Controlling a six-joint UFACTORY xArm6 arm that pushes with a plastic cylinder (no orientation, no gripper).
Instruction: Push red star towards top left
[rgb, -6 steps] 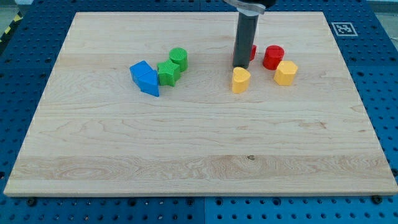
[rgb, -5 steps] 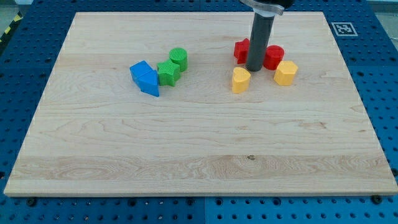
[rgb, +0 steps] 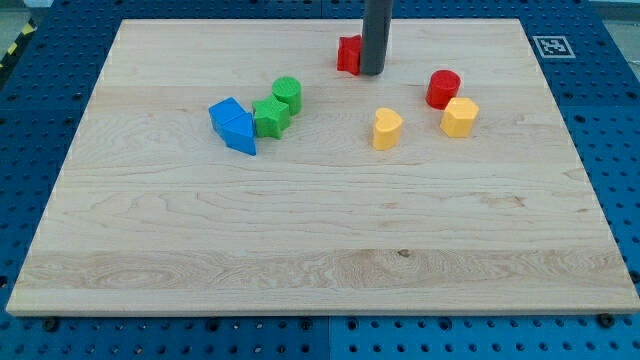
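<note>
Judging by position, the red star (rgb: 348, 54) sits near the desk's (rgb: 200, 260) top edge, about mid-width, with my tip (rgb: 372, 72) touching its right side. Most leftward travel remains. No jaws exist on this rod.

My rod, plain and dark

All I see of my arm is a straight, smooth, dark grey cylinder with a faint lighter sheen along its length, running off the view's top; my tip (rgb: 372, 73) ends flat, unmarked.
</note>
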